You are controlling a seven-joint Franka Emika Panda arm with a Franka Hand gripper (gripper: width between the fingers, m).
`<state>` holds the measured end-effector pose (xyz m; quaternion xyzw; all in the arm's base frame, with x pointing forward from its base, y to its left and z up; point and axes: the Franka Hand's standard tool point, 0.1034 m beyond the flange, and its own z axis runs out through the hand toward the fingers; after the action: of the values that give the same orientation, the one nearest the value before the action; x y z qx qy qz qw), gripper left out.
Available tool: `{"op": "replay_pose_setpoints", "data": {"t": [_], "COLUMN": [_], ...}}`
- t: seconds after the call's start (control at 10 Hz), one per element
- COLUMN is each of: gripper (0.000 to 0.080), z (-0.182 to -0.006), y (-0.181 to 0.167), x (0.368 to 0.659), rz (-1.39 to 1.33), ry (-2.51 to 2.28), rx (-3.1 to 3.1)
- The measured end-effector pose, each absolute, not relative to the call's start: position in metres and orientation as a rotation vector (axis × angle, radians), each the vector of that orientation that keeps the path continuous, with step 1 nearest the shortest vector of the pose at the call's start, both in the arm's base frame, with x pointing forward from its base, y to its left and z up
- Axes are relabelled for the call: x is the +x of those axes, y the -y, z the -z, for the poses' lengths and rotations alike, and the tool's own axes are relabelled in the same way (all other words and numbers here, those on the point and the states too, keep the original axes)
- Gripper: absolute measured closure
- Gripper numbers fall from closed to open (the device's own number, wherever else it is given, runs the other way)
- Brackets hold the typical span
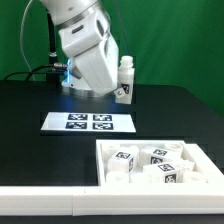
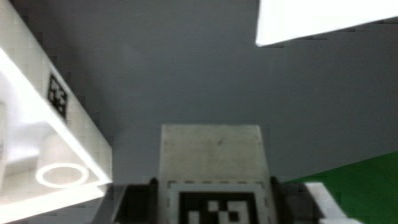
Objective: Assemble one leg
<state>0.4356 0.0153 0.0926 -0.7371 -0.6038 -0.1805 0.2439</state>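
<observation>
The leg is a small white oblong block with a black-and-white tag low on one side. My gripper is shut on it and holds it above the black table, behind the marker board. In the wrist view the leg fills the space between the dark fingers, and its tag shows at the near end. Several more white tagged legs lie in the white walled tray at the front of the exterior view's right.
The marker board lies flat in the middle of the table; it also shows in the wrist view. The tray's wall and a round hole show in the wrist view. A green backdrop stands behind the table.
</observation>
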Motion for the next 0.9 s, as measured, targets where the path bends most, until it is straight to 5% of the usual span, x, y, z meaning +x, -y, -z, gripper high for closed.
{"op": "replay_pose_setpoints", "data": {"t": [0.9], "gripper": [0.0517], "z": [-0.078], "y": [0.019], "x": [0.439], "rz": [0.743], "ry": [1.9], "rx": [-1.989]}}
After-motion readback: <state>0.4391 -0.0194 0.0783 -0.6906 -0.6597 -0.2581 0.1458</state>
